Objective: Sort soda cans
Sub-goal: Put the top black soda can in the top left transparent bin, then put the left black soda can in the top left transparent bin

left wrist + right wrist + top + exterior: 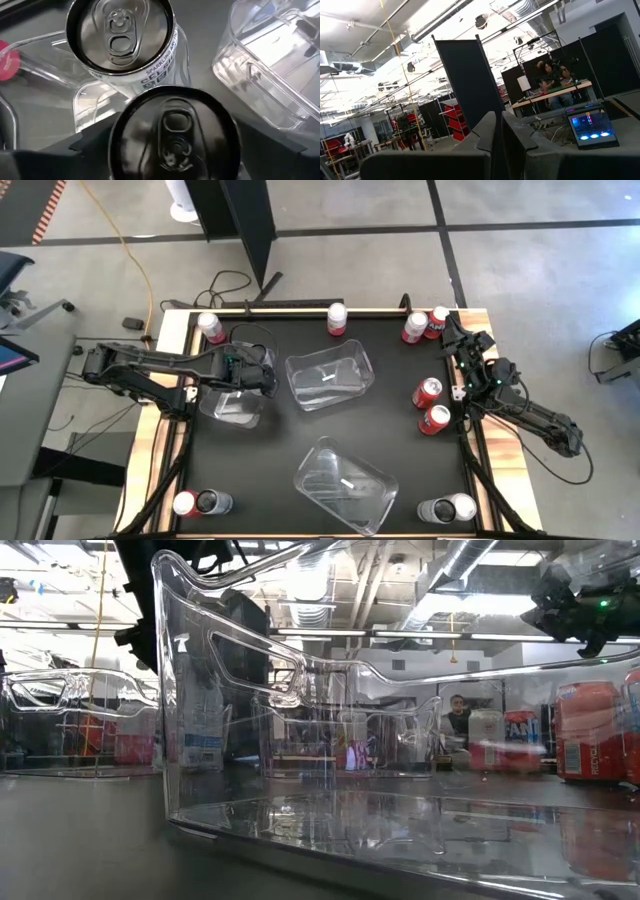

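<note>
My left gripper [252, 376] hovers over a clear bin [228, 408] at the table's left, tilted down and open. In the left wrist view a dark soda can [172, 135] shows top-up between its fingers [87, 150]. Just beyond it a white-and-silver can [120, 35] stands in the same bin [60, 65]. My right gripper [498, 135] is shut and empty at the table's right edge [457, 332], pointing up into the room. Red cans [427, 392] stand on their bases around the black mat. My left gripper's fingers stand on either side of the dark can's upper rim [117, 137], coming at it slanting down from the table's left. The can's top faces up toward the wrist camera. I cannot tell whether the fingers touch the can.
Two more clear bins lie at mid-table [330, 375] and near the front edge [345, 485]. Red cans stand along the far edge [337, 318] [415, 327] [210, 328]. Pairs of cans stand at the near left [200, 502] and near right [450, 508] corners.
</note>
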Robot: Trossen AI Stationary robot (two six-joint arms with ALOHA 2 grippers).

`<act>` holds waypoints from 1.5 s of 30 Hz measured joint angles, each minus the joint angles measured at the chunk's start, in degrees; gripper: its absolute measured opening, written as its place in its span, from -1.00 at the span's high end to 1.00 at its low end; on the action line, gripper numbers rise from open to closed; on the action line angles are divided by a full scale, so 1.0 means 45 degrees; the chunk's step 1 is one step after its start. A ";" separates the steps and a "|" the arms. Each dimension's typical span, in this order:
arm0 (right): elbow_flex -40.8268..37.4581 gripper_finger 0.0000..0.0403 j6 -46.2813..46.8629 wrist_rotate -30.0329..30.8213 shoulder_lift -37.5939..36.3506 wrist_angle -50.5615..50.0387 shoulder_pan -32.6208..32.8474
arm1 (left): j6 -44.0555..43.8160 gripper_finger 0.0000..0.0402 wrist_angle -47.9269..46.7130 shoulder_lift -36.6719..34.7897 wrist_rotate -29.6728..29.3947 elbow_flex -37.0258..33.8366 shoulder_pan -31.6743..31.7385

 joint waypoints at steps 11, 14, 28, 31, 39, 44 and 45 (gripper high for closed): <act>0.0000 0.75 -0.0001 0.0004 0.0000 0.0005 0.0000 | 0.0180 -0.86 -0.0093 -0.0289 -0.0249 0.0000 0.0010; 0.0000 0.75 0.0003 0.0003 -0.0001 0.0011 0.0005 | 0.0167 -0.86 -0.0157 -0.0486 -0.0465 0.0000 0.0010; 0.0000 0.75 0.0000 -0.0001 -0.0005 0.0039 0.0005 | 0.0383 -0.86 -0.0321 -0.1816 -0.1102 0.0000 0.0058; 0.0000 0.75 -0.0002 0.0000 -0.0003 0.0039 0.0005 | 0.0495 -0.86 -0.0313 -0.2206 -0.1156 0.0000 0.0058; 0.0000 0.75 0.0000 0.0003 0.0000 0.0039 0.0005 | 0.0835 -0.86 0.0038 -0.3508 -0.1577 0.0000 0.0050; 0.0000 0.75 0.0000 0.0001 -0.0002 0.0039 0.0005 | 0.2215 -0.86 0.1332 -0.4151 -0.1603 0.0000 0.0044; 0.0000 0.75 0.0000 -0.0001 -0.0005 0.0039 0.0005 | 0.2559 -0.86 0.1647 -0.4250 -0.1544 0.0000 0.0039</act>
